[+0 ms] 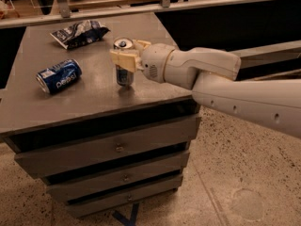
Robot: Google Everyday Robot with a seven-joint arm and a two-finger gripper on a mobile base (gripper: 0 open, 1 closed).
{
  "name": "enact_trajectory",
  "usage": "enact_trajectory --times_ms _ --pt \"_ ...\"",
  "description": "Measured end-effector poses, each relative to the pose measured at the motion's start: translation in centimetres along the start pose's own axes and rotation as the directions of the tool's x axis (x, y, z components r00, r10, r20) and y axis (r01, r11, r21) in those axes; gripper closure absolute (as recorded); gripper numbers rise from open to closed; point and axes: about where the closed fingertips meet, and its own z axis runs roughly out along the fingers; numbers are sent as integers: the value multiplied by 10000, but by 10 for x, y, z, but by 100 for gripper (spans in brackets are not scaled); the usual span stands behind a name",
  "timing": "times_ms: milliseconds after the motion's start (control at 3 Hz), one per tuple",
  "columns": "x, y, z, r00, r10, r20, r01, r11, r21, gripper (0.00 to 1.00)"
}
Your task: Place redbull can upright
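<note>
We found the gripper (126, 51) low over the table (94, 100), its fingers (123, 59) clasping the redbull can (124, 76), which stood upright between them (base seemingly flat). We judged they should part gently and evenly, then back away without brushing it.

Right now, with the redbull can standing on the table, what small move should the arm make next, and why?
Probably open the jaws and let go. The redbull can stands upright with its base on the table, and the gripper clasps its upper part, so the placing looks done.
</note>
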Motion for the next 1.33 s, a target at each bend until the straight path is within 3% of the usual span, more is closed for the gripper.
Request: enact_trajectory --times_ms 667,1333 --pt "-4 -5 -3 9972 -724 -188 725 9974 27 43" --pt "-9 -9 -3 9950 -903 431 890 9955 326 0"
